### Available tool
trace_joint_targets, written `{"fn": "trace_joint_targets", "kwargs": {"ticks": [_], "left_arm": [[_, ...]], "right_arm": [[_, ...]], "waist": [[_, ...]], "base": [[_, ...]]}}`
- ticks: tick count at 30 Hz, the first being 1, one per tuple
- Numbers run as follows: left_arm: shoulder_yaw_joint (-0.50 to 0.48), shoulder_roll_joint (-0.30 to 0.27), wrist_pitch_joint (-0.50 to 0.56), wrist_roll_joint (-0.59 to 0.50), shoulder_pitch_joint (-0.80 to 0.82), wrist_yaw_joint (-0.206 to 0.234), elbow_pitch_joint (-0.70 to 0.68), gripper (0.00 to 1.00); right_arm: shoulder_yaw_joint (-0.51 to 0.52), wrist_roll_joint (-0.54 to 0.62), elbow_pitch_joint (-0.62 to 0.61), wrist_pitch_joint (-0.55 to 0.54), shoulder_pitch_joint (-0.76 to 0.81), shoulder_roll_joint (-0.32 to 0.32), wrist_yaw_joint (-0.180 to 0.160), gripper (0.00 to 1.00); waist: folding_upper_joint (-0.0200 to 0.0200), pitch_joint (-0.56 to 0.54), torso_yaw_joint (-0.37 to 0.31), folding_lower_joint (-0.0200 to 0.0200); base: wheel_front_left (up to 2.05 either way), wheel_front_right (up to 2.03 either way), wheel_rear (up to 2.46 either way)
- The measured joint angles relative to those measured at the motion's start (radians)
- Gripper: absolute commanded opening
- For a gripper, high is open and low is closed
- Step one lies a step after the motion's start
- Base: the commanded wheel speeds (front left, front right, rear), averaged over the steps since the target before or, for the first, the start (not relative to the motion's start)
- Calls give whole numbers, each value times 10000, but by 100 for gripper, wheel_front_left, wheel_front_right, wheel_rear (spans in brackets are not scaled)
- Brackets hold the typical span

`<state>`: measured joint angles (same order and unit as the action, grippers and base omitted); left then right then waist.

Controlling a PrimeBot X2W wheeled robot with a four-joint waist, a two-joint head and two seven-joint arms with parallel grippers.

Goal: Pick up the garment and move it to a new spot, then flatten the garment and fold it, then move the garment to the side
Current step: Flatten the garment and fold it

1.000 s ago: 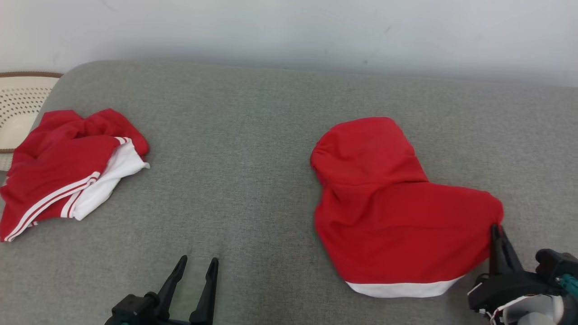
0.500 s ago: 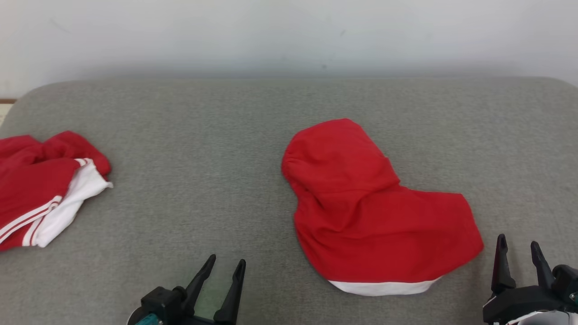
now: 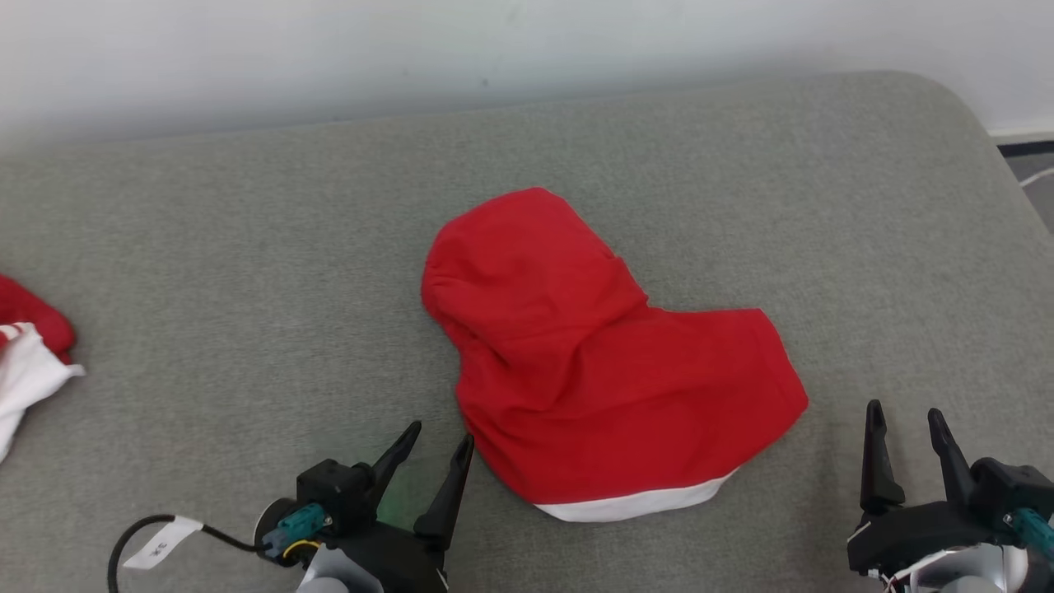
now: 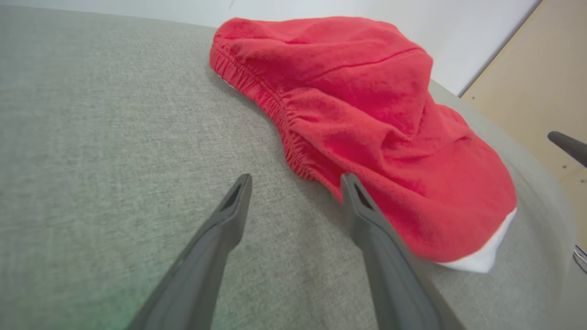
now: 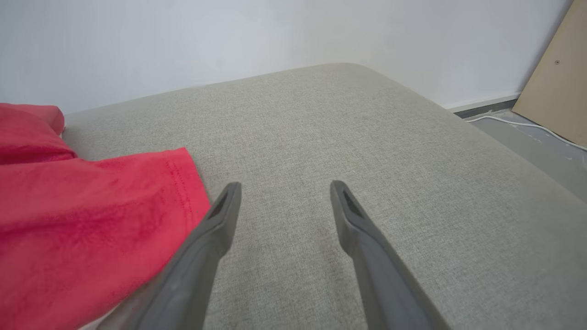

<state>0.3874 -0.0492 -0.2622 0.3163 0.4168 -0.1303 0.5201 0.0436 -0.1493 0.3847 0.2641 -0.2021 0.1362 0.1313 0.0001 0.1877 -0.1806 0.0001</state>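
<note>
The garment (image 3: 593,362) is red with a white strip along its near hem, lying folded on the grey cushion (image 3: 247,272). My left gripper (image 3: 440,434) stands open just off its near-left edge; in the left wrist view the right finger of this gripper (image 4: 297,176) sits against the garment's (image 4: 367,105) gathered edge. My right gripper (image 3: 904,409) is open too, a little to the right of the garment's right corner. Bare cushion lies between the fingers of this gripper (image 5: 285,184), with the garment's (image 5: 82,211) stitched edge beside the left one.
A second red and white garment (image 3: 25,362) lies at the cushion's far left. A pale wall runs behind. The cushion's rounded right end drops to grey floor (image 3: 1033,173) with a white cable (image 5: 518,123), and a wooden board (image 5: 555,68) leans there.
My right gripper has let go of the garment's right corner, opened and drawn back. The head camera has swung right, so everything sits further left in the picture. The left gripper stays open.
</note>
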Motion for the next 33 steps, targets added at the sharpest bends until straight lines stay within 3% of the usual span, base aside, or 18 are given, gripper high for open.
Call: {"fn": "trace_joint_targets", "kwargs": {"ticks": [12, 13, 14, 15, 16, 21, 26, 33], "left_arm": [[491, -25, -21, 163, 686, 4, 514, 100], [527, -27, -25, 174, 775, 4, 560, 92], [525, -23, -25, 178, 862, 4, 585, 47], [502, -17, -25, 174, 946, 4, 635, 11], [481, -13, -25, 174, 1011, 4, 656, 0], [213, 4, -25, -69, 1065, 0, 372, 0], [-767, -8, -17, -508, 708, 27, -917, 0], [-2010, -10, -15, -1225, -90, 755, -1760, 0]], "right_arm": [[-407, -90, -23, 0, -341, -86, 0, 100], [-451, -98, -27, 0, -361, -98, 0, 100], [-499, -102, -25, 0, -365, -123, 0, 100], [-541, -105, -17, 0, -367, -136, 0, 100], [-571, -121, -19, 0, -383, -150, 0, 100], [-545, -186, -117, 0, -498, -234, 0, 100], [-399, -257, -165, 0, -375, -280, 0, 100], [-410, -270, -190, 0, -302, -297, 0, 100]], "waist": [[0, 431, -668, 0], [0, 462, -712, 0], [0, 497, -756, 0], [0, 528, -798, 0], [0, 561, -833, 0], [0, 646, -854, 0], [0, 579, -535, 0], [0, 405, 275, 0]], "base": [[0, 0, 0], [0, 0, 0], [0, 0, 0], [0, 0, 0], [0, 0, 0], [0, 0, 0], [0, 0, 0], [0, 0, 0]]}}
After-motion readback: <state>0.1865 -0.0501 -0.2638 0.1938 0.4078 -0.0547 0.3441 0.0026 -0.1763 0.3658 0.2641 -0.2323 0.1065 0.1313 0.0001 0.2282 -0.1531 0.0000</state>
